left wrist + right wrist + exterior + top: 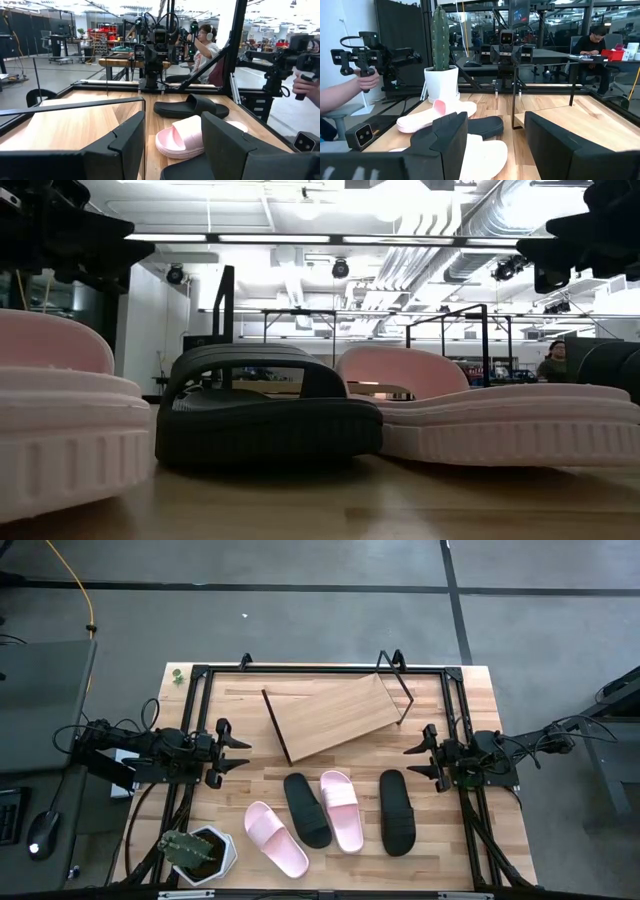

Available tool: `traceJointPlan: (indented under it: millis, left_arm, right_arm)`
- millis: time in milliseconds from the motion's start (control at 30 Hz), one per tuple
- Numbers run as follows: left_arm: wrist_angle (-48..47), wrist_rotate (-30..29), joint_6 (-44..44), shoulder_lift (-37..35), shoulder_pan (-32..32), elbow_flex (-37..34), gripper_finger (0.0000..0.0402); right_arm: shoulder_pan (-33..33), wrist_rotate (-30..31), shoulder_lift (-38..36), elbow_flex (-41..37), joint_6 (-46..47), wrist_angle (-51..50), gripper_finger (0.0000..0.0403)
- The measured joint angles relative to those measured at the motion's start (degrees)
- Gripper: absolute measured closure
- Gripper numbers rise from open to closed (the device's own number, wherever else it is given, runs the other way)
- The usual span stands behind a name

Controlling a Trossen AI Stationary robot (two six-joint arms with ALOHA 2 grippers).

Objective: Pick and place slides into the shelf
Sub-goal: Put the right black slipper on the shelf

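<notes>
Four slides lie soles down in a row on the near half of the table: a pale pink one (275, 837), a black one (307, 808), a second pink one (341, 808) and a second black one (397, 810). The shelf (330, 715), a slanted light-wood board on a black wire frame, stands behind them near the far edge. My left gripper (240, 752) hovers open at the table's left side, pointing right. My right gripper (412, 758) hovers open at the right side, pointing left. In the left wrist view a pink slide (185, 137) and a black slide (192, 106) lie ahead of the open fingers.
A potted cactus (197, 852) stands at the near left corner, close to the leftmost pink slide. A black frame (200, 675) rims the table. A person's hand holding a camera rig (362, 67) shows beyond the table's near side. Bare wood lies between shelf and slides.
</notes>
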Motion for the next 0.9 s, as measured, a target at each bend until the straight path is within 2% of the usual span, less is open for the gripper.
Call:
traceJointPlan:
  millis: [467, 700, 900]
  left_arm:
    - [3.7, -1.1, -1.7, 0.0, 0.0, 0.0, 0.0224]
    - [11.8, -2.1, -1.4, 0.0, 0.0, 0.0, 0.0224]
    - [6.7, -4.1, 0.0, 0.0, 0.0, 5.3, 0.0224]
  right_arm:
    - [0.0, 0.4, 0.0, 0.0, 2.5, 0.2, 0.0215]
    - [0.0, 6.3, 0.0, 0.0, 2.4, 0.2, 0.0215]
    - [0.0, 6.4, 0.0, 0.0, 4.0, 0.2, 0.0215]
